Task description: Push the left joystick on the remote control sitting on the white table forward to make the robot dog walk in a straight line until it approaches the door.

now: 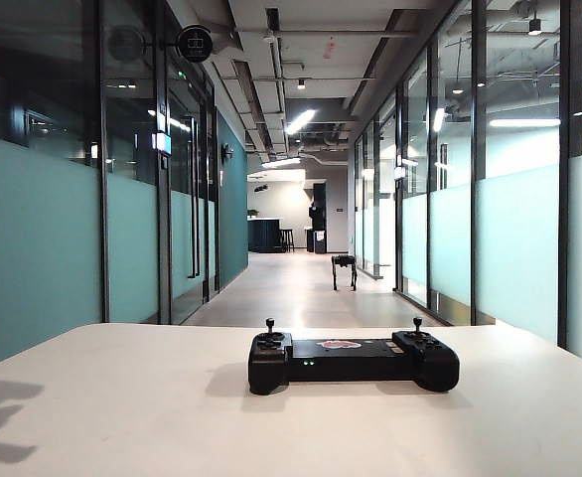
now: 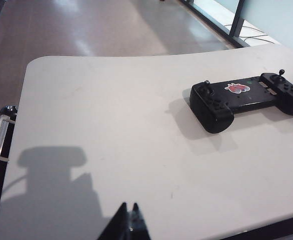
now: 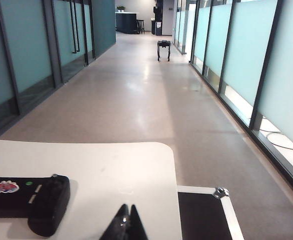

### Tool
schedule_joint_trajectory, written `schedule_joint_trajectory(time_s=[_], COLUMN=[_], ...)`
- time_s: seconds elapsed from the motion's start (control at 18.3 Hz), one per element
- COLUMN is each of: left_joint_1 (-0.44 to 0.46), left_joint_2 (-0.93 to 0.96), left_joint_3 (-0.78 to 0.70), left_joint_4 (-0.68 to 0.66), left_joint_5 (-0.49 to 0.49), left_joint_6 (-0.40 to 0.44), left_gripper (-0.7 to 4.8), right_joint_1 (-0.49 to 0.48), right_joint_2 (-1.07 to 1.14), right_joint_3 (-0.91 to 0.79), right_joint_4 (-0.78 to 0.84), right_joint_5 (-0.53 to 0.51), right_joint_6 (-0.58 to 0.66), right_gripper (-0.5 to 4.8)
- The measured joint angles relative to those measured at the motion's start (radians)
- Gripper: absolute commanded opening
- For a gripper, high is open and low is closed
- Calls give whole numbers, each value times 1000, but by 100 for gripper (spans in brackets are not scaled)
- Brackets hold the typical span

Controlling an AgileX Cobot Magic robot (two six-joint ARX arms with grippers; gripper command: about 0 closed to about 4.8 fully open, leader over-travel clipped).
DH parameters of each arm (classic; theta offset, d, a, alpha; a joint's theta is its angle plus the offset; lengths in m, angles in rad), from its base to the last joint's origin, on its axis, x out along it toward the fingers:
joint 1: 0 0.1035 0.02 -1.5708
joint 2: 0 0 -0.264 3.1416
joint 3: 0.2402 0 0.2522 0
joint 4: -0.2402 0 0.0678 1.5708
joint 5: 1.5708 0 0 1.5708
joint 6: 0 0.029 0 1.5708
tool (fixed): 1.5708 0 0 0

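The remote control (image 1: 354, 360) lay on the white worktop (image 1: 122, 407), well ahead of both closed, empty sets of fingers: left (image 2: 128, 222), right (image 3: 125, 223). The robot dog (image 1: 344, 270) stood far down the corridor. Pushing the left joystick (image 1: 269, 329) straight forward with one closed fingertip looked wisest.

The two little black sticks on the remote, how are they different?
The left joystick stands on the remote control's left end; the other stick stands on its right end. In the left wrist view the left joystick looks nearer, the other farther. Both are thin, black, upright and round-capped. Neither the left gripper nor the right gripper touches them.
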State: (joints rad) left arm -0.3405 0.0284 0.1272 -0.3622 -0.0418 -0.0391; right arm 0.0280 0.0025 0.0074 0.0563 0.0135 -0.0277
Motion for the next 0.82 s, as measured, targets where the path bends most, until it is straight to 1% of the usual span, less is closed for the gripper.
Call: schedule_joint_trajectory(time_s=[0.16,0.33,0.82], left_joint_1=[0,0,0], left_joint_2=[0,0,0], left_joint_3=[0,0,0], left_joint_4=[0,0,0], left_joint_5=[0,0,0], left_joint_6=[0,0,0], left_gripper=[-5,-5,-5], right_joint_1=[-11,-11,-8], right_joint_2=[0,0,0], right_joint_3=[0,0,0], right_joint_4=[0,0,7], right_joint_5=[-12,-28,-28], right_joint_6=[7,45,45], right_gripper=[-6,-4,0])
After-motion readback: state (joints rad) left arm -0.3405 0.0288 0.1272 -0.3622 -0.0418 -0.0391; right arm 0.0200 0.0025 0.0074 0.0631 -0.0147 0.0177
